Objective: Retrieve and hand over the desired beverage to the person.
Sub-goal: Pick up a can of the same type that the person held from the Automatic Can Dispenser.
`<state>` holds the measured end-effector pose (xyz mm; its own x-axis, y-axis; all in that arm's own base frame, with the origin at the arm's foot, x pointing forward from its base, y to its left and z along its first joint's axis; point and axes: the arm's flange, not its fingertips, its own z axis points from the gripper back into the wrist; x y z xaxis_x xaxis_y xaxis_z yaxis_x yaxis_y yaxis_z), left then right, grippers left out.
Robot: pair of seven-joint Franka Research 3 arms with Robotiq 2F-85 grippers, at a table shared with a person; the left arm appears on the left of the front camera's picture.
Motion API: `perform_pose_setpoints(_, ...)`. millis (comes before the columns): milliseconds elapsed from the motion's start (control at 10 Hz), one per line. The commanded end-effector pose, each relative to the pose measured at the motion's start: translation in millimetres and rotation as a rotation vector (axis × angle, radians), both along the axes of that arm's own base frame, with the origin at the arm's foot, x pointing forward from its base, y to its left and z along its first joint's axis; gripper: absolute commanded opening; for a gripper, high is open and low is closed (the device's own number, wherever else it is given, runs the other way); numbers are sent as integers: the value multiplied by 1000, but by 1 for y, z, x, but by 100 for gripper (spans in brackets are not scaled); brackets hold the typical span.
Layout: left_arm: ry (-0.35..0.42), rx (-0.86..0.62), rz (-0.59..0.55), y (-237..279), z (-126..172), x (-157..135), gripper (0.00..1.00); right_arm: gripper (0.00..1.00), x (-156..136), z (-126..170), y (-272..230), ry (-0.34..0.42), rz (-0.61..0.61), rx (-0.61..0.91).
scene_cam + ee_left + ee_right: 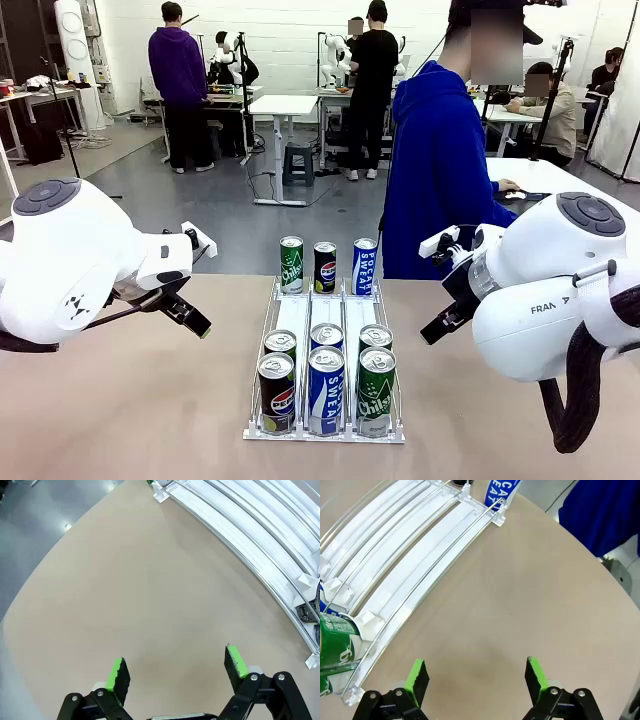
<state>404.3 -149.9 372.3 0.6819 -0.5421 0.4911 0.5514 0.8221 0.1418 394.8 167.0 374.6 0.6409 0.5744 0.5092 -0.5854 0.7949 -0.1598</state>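
Both arms hung over bare table (120, 400), one on either side of the can rack (325, 310). The left gripper (177, 672) had its jaws spread wide, with nothing between the green pads and only tan tabletop under them. The right gripper (477, 677) was equally wide and empty, with the rack's side rail just beside it. The person (435, 170), in a blue hoodie, stood at the far edge behind the rack's right lane. I saw no hand held out over the cans, so which drink was wanted could not be told. My judgement was to wait for a clear cue, then take the front can of that lane with the nearer arm. The pads should go square on the can's body below the rim, and the can should be lifted straight up so its neighbours were not knocked. In the near row, the black can (277, 392) carried the Pepsi roundel, the blue can (326, 390) read "SWEAT", and the green can (376, 392) read "Chils…". The far row (325, 267) ran green, black Pepsi, then blue "POCARI SWEAT". The right arm's casing read "FRAN…A".
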Motion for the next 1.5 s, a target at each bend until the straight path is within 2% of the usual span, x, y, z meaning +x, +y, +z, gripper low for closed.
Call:
perform_pose_setpoints(0,0,0,0,0,0,0,100,100,0,0,0,0,0,0)
perform_pose_setpoints(1400,0,0,0,0,0,0,100,100,0,0,0,0,0,0)
